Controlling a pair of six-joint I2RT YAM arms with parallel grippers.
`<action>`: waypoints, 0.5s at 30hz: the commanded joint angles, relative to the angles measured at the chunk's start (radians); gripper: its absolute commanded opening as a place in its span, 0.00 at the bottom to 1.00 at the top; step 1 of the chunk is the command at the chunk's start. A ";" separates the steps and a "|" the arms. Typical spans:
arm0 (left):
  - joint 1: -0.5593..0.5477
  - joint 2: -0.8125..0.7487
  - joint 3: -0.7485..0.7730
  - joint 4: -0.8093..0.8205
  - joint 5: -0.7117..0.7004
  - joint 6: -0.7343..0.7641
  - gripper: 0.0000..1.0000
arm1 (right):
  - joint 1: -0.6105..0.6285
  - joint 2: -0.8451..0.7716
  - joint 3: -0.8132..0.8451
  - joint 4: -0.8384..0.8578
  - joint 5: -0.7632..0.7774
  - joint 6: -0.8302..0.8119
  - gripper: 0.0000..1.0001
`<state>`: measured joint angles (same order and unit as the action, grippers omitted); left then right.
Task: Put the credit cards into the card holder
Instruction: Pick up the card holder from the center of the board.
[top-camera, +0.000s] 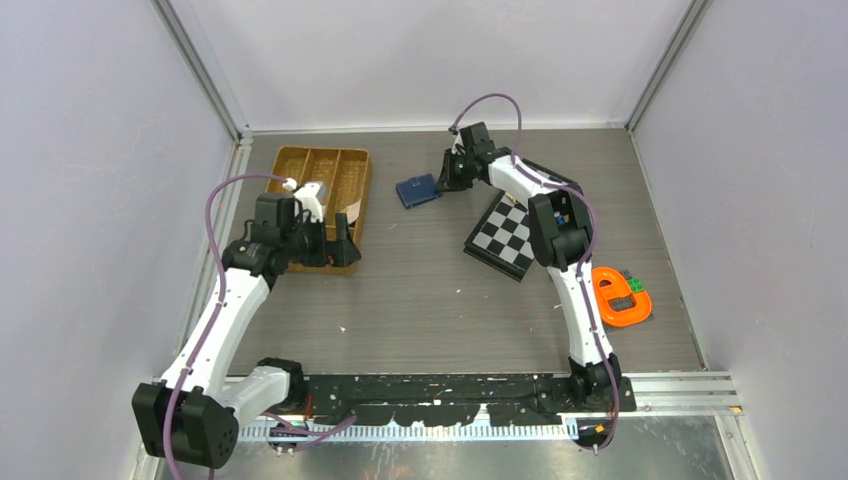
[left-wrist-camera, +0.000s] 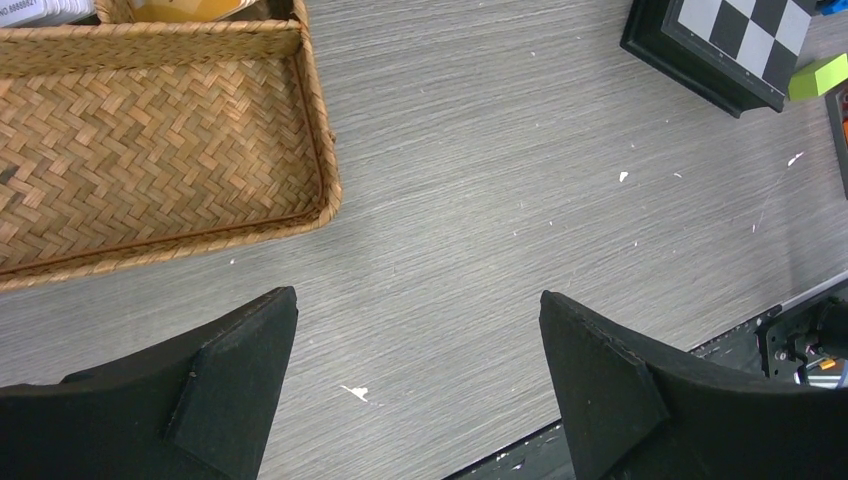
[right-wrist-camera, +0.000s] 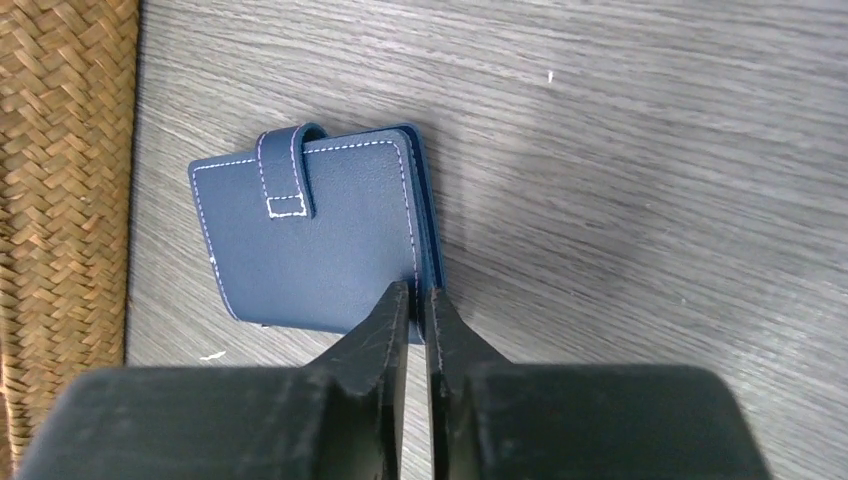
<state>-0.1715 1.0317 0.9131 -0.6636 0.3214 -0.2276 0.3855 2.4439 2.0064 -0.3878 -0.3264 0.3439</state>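
The navy-blue card holder (right-wrist-camera: 320, 235) lies folded on the table, snap tab fastened, just right of the wicker tray; it also shows in the top view (top-camera: 416, 190). My right gripper (right-wrist-camera: 416, 292) is shut on the holder's near right edge, which sits pinched between the fingertips; in the top view the gripper (top-camera: 449, 181) is right beside the holder. My left gripper (left-wrist-camera: 418, 300) is open and empty above bare table, off the tray's near right corner (top-camera: 338, 250). A white card (left-wrist-camera: 40, 10) and an orange-tan card (left-wrist-camera: 190, 8) show partly in separate tray compartments. No dark card is in view.
The brown wicker compartment tray (top-camera: 345, 170) stands at the back left. A black-and-white checkerboard (top-camera: 505, 240) lies right of centre under the right arm. An orange object (top-camera: 620, 297) sits at the right. A green block (left-wrist-camera: 818, 75) lies beside the checkerboard.
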 joint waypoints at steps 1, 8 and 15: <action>-0.009 0.002 0.035 0.015 0.027 0.009 0.93 | 0.022 -0.019 -0.043 0.009 -0.002 0.007 0.06; -0.048 0.001 0.031 0.019 0.042 0.036 0.92 | 0.033 -0.207 -0.304 0.136 -0.046 0.081 0.00; -0.217 0.013 0.029 0.054 0.020 0.079 0.90 | 0.038 -0.478 -0.630 0.202 -0.084 0.195 0.01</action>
<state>-0.2989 1.0367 0.9131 -0.6598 0.3363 -0.1959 0.4171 2.1387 1.4918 -0.2234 -0.3763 0.4603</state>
